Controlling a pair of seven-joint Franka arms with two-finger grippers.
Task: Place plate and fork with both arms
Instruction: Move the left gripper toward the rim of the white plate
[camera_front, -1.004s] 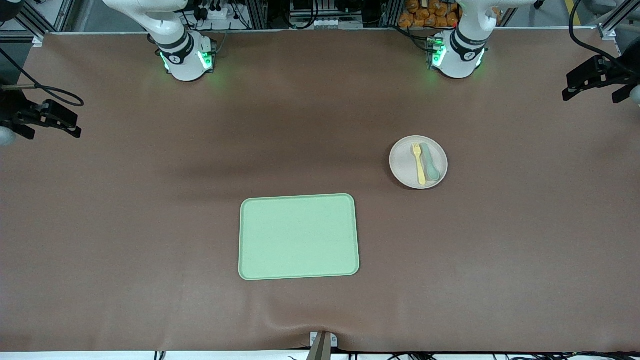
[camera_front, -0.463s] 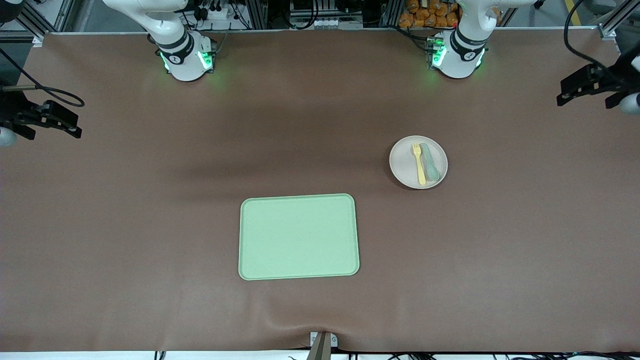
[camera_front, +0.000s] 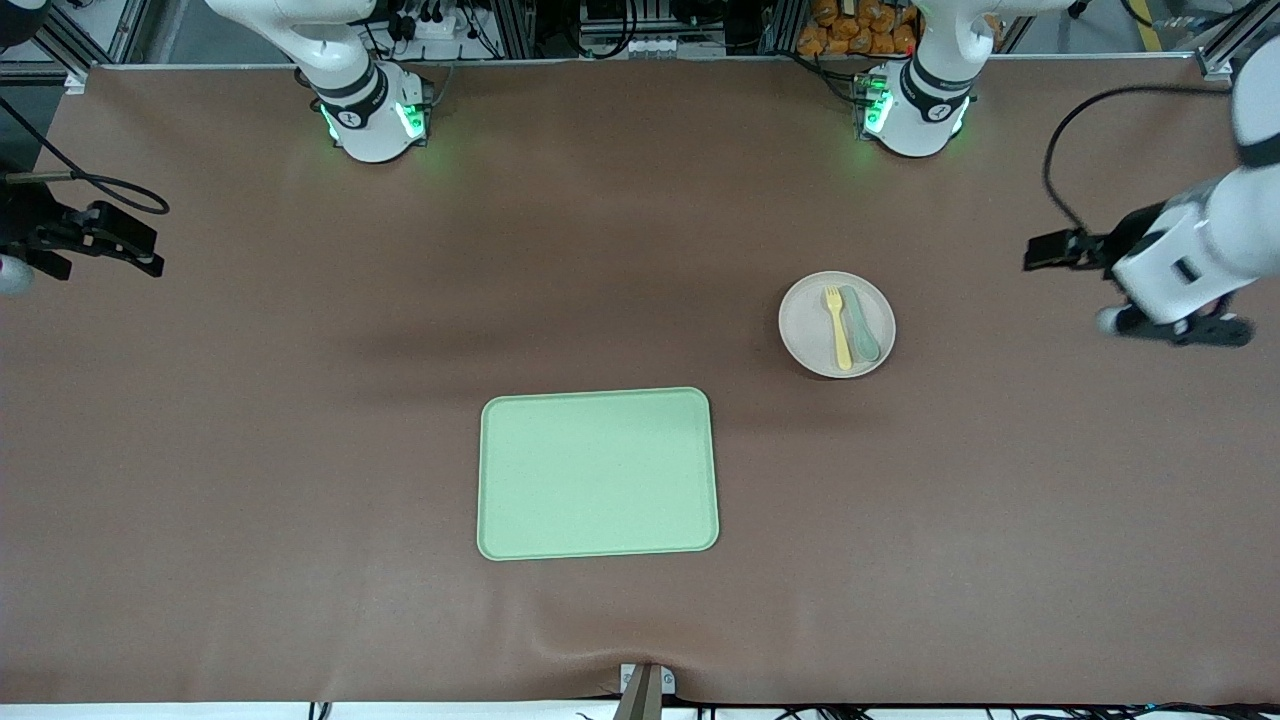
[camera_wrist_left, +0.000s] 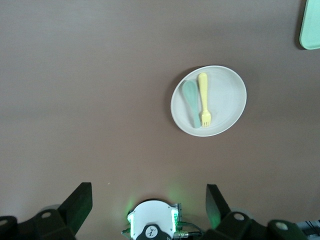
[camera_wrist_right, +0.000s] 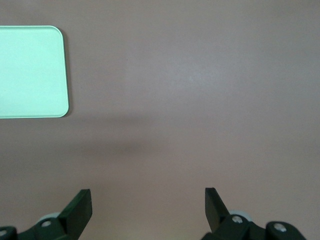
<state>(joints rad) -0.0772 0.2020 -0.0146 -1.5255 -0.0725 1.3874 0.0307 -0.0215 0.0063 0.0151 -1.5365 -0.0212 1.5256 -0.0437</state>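
Brown matting covers the table (camera_front: 300, 450), and nothing on it has shifted over the last second: you still have the plate (camera_front: 810, 335) toward the left arm's end, with the fork (camera_front: 836, 327) and a grey-green spoon (camera_front: 860, 325) lying side by side on it, touching or nearly so. The light-green tray (camera_front: 598, 472) stays bare, nearer the front camera and toward the table's middle.

What has changed is the left arm. Its wrist has swung in from the table's edge and now hangs over the matting at the left arm's end, well apart from the plate. You should read this as the opening of an approach; no pickup has begun.

In the left wrist view the left gripper (camera_wrist_left: 147, 200) shows its fingers (camera_wrist_left: 77, 202) spread wide with nothing between them. The plate (camera_wrist_left: 227, 97) sits clear of those fingers, and the fork (camera_wrist_left: 203, 97) lies on it next to the spoon (camera_wrist_left: 191, 102). A corner of the tray (camera_wrist_left: 311, 27) shows at that view's edge.

The right gripper (camera_wrist_right: 147, 200) waits at the right arm's end of the table, spread wide and holding nothing, with only matting and a tray corner (camera_wrist_right: 32, 70) under it.

My judgement: the left gripper must close a good deal of ground and come down before you can expect contact. The fork's closeness to the spoon is the hazard for a clean grasp.
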